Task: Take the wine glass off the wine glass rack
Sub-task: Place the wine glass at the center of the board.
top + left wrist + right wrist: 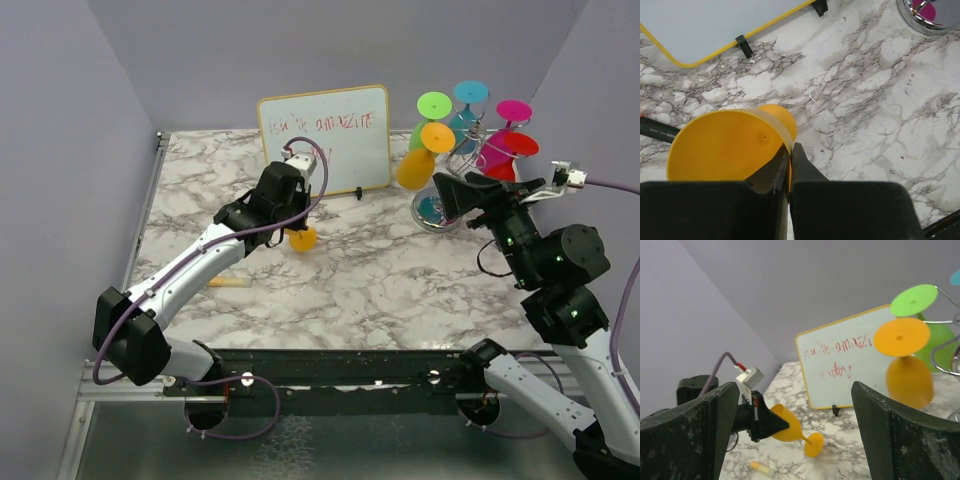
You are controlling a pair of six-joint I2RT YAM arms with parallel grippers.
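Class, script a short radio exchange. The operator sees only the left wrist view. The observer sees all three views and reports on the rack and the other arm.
Operator: My left gripper pinches the rim of the yellow glass. I see only the rack's base. What hangs there?
Observer: Five glasses hang foot-up on the wine glass rack: green glass, orange glass, teal glass, magenta glass and red glass.
Operator: And the other arm?
Observer: The right gripper is open wide and holds nothing. It is near the rack, facing the whiteboard.
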